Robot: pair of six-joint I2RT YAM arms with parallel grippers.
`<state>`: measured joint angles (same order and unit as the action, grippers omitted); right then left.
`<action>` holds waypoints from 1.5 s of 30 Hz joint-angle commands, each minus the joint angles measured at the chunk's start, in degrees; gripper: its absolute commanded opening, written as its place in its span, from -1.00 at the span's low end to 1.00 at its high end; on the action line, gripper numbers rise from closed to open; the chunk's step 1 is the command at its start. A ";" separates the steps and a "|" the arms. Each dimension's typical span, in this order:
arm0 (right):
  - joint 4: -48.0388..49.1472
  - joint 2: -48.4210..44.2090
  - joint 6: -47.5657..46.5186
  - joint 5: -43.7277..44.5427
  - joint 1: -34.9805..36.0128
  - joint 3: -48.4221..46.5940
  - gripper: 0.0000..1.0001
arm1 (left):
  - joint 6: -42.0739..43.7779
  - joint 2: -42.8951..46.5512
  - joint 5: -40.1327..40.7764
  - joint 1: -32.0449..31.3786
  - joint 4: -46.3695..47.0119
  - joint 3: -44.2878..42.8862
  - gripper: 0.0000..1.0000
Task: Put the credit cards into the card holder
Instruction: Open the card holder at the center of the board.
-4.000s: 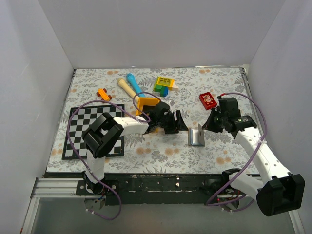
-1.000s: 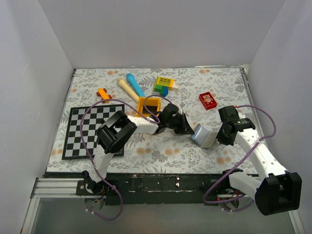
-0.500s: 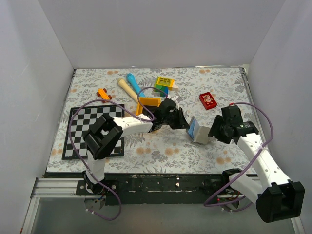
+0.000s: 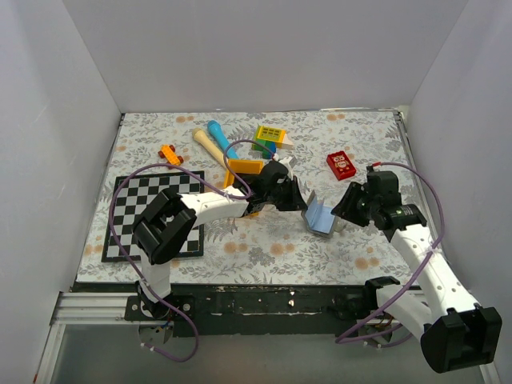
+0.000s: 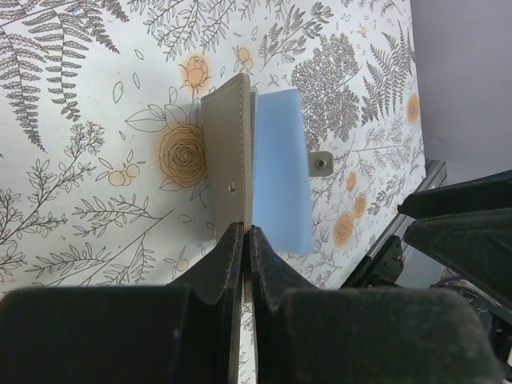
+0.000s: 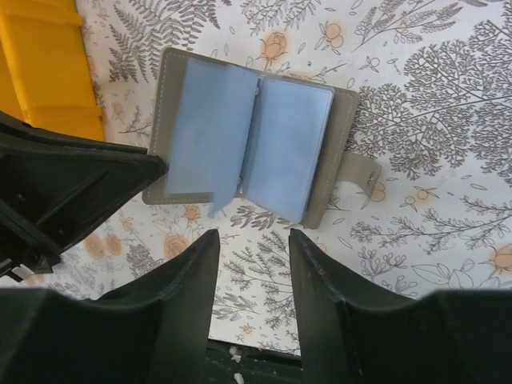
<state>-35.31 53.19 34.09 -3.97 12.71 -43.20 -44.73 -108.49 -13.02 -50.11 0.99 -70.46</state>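
Top external view: you have the card holder held open above the floral desk a little right of centre, at about 4 o'clock from the orange tray and 7 o'clock from the red block. Your left gripper meets it from 10 o'clock, and your right gripper sits just beside it at 3 o'clock.

In the left wrist view, your left gripper is clenched on the near edge of the holder's grey cover. That cover stands edge-on to the camera, with the pale blue pockets spread to 3 o'clock of it and the snap tab poking out beyond them.

In the right wrist view, your right gripper is released, its fingers standing apart with only desk between them. The card holder is just past them toward 12 o'clock, spread like a book with both blue pockets facing up and the tab at 3 o'clock. The orange tray fills the corner at 10 o'clock.

The chessboard lies at 9 o'clock, well apart from the holder.
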 commanded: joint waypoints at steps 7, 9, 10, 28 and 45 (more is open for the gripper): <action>7.10 3.14 0.54 -4.38 -0.32 1.28 -0.32 | 2.11 -0.50 0.62 -0.52 -0.64 -2.14 -1.00; 7.10 4.98 0.63 -4.21 -0.32 1.10 -0.34 | 1.93 -1.11 0.27 -0.52 -0.73 -2.05 -1.00; 7.45 5.78 0.72 -4.21 -0.32 1.19 -0.34 | 1.84 -1.29 0.27 -0.52 -0.64 -1.88 -1.00; 12.64 20.46 3.00 -7.03 -0.32 0.75 -0.49 | 1.40 -0.94 0.27 -0.52 -0.29 -0.83 -1.00; 3.58 24.50 3.44 2.03 -0.32 -1.01 -0.17 | 1.40 -0.94 1.33 -0.52 -0.64 0.05 -1.00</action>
<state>-29.91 76.40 37.34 -4.34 12.71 -41.71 -43.53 -111.26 -12.62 -50.28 0.40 -70.67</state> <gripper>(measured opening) 0.414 0.023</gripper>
